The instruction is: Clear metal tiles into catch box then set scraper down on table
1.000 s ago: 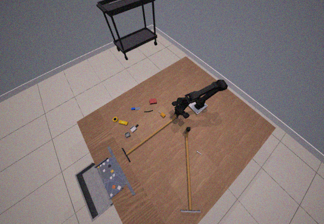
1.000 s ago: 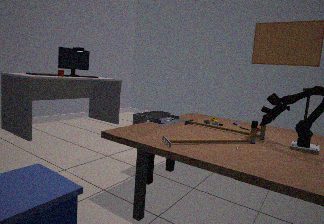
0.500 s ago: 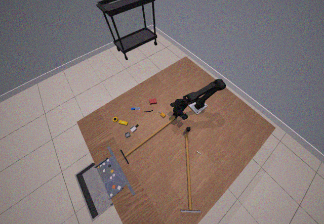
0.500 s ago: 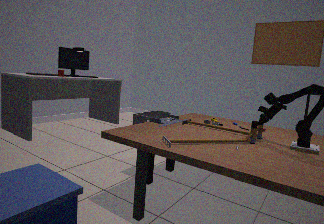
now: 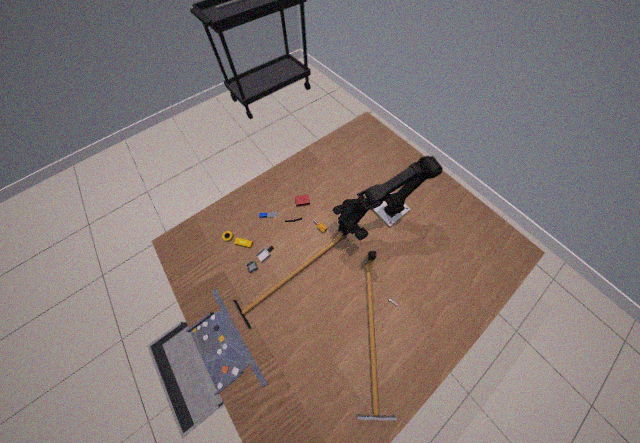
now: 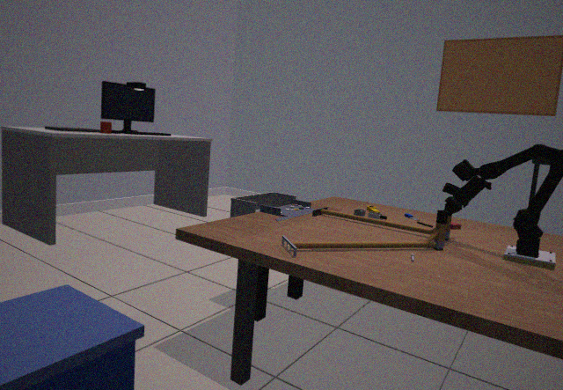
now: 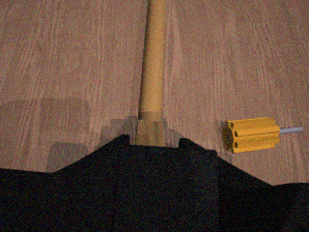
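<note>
Tool [image 5: 342,230] [image 6: 448,213] [image 7: 154,144] partly open, clamped on the wooden scraper handle [image 5: 294,276] [image 6: 377,220] [image 7: 154,63].

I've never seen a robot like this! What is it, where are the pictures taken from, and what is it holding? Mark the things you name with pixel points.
The machine is a black jointed robot arm [image 5: 381,192] [image 6: 508,165], bolted to a wooden table [image 5: 454,273] [image 6: 363,268]. One picture looks down from high up, one looks from beside the table, and one comes from the robot's wrist.

Its black two-fingered gripper [image 5: 343,231] [image 7: 154,144] is shut on a long wooden-handled scraper with a dark blade [image 5: 292,277] [image 6: 377,221] [image 7: 154,63]. That blade is near a blue-grey metal plate [image 5: 238,351] dotted with small tiles. A grey box [image 5: 180,371] sits at the plate's far end.

Also on the table are another wooden-handled tool with a silvery head [image 5: 371,340] [image 6: 363,245] and an orange-yellow screwdriver [image 5: 321,227] [image 7: 253,134].
</note>
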Available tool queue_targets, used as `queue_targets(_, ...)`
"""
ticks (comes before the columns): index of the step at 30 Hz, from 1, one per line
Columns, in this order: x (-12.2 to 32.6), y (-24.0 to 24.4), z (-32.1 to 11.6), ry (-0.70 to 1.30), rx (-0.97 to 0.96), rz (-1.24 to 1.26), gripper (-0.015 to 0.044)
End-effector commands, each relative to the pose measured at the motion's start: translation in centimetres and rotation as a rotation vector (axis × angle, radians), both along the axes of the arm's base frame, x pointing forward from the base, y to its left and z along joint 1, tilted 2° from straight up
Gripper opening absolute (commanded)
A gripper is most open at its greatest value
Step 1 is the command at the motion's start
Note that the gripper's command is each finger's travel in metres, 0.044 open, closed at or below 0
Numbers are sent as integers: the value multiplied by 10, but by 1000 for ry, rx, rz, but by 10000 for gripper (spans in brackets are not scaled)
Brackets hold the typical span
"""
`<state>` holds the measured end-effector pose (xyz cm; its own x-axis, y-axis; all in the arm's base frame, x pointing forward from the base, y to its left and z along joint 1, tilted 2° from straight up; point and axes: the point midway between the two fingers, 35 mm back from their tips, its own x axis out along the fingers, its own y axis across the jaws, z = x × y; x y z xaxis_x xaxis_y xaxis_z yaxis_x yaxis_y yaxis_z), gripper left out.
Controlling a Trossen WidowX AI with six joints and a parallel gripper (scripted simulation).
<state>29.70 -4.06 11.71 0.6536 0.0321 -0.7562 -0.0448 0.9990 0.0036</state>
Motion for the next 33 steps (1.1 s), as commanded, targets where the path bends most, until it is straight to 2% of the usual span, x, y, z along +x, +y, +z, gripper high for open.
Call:
queue_targets(1, 11, 0, 6, -16, -3, -3, 0)
queue_targets(33, 61, 6, 4, -22, -1, 3, 0)
